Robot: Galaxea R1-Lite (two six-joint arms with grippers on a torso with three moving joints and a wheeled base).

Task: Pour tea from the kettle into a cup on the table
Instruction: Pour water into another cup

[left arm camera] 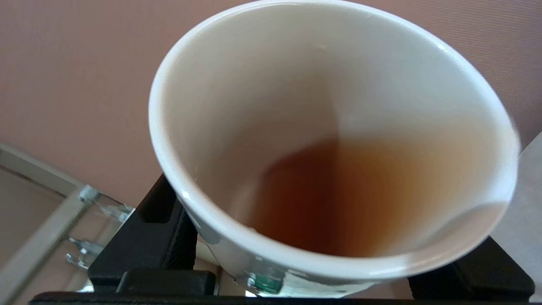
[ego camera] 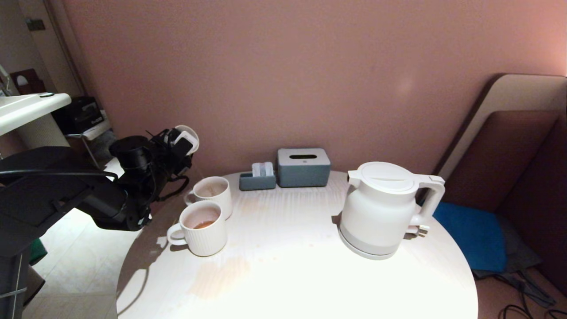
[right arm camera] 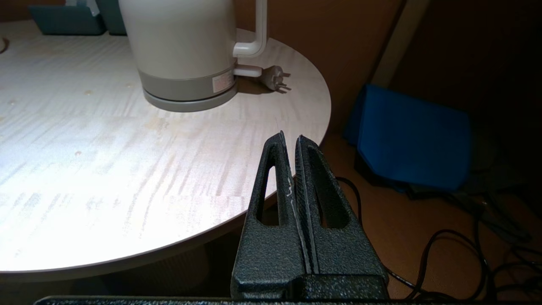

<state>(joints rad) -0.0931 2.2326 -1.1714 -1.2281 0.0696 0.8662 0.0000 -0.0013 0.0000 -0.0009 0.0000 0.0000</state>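
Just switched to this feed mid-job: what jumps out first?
The left gripper holds the cup in the air off the table's left edge, tilted, with tea pooled inside. The kettle sits on its base at the table's right, lid shut. Two ribbed mugs stand at the left, the nearer one holding some tea; the right gripper waits shut beside the table's near right edge.

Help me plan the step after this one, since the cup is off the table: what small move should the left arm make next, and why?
Probably keep the cup tilted and move it a little right and down, to pour its tea into the farther mug. The left end effector holds it tilted beyond the table's left edge, tea pooled toward the rim, while the kettle sits untouched.
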